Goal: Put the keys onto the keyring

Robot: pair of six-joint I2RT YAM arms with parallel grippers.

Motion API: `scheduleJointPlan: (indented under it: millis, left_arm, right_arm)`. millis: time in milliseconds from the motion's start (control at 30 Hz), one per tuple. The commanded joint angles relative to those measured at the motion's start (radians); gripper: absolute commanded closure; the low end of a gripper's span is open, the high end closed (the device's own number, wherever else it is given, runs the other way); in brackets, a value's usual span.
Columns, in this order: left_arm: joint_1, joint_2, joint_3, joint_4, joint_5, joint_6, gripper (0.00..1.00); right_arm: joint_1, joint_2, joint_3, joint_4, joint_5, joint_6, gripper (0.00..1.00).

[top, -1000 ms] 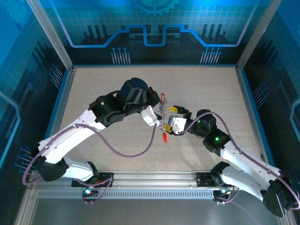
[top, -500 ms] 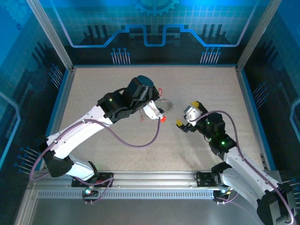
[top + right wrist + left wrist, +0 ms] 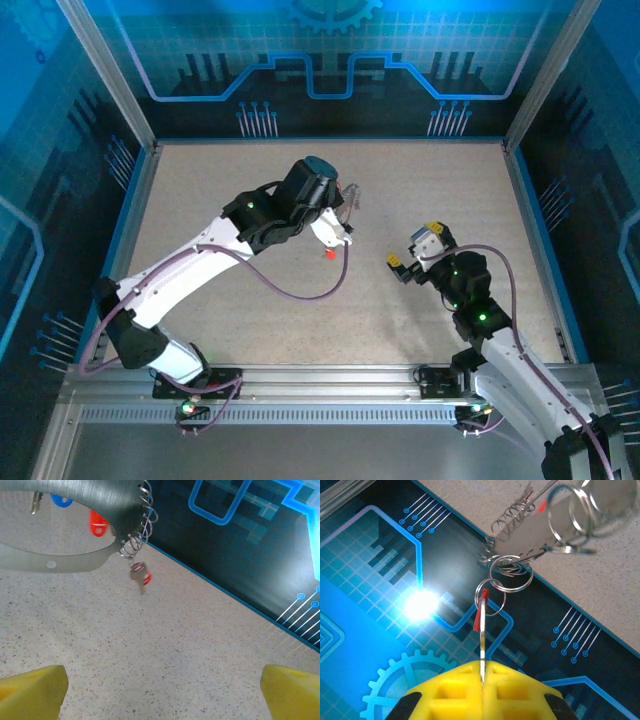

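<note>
**Clerk:** Entry one, left claw [image 3: 482, 680]. Condition?

**Checker:** Closed. Its yellow fingers [image 3: 445, 697] meet on a thin metal strip seen edge-on, red at the far end. It reads as a red-headed key, the gripped key [image 3: 479, 615], pinched by the blade.

**Clerk:** Attachments?

**Checker:** A chain of small split rings [image 3: 510, 572] starts at the key's head. Beyond them is a wire coil [image 3: 512, 517], then a blurred grey band.

**Clerk:** Entry two, keyring [image 3: 100, 497]. Location?

**Checker:** At the left claw, raised above the table [image 3: 430, 170], just right of centre in the overhead view. In the right wrist view it is a broad grey band, out of focus.

**Clerk:** Keys listed with it?

**Checker:** One blue-headed key [image 3: 61, 501] and one red key [image 3: 98, 523], both blurred and close to the band. One hanging key [image 3: 141, 575], red-headed, dangles under the coil and clear of the table. Overhead, a red spot [image 3: 330, 254] sits just below the left claw. It hangs clear of the table.

**Clerk:** Entry three, right claw [image 3: 415, 247]?

**Checker:** Jaws spread wide and holding nothing. It faces the keyring from the right and stands apart from it.
</note>
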Motion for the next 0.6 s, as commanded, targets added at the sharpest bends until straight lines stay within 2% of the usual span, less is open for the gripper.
scheduleJointPlan:
  millis: [0, 100, 567]
  left_arm:
    - [0.003, 0.020, 0.022, 0.001, 0.052, 0.020, 1.00]
    - [0.003, 0.056, 0.022, -0.017, 0.078, -0.044, 1.00]
    - [0.004, 0.224, 0.035, -0.012, 0.143, -0.184, 1.00]
  right_arm:
    - [-0.015, -0.035, -0.015, 0.027, 0.013, 0.038, 0.00]
    - [-0.021, -0.060, -0.014, 0.013, 0.039, 0.048, 0.00]
    - [-0.049, -0.225, -0.031, -0.072, 0.058, 0.074, 0.00]
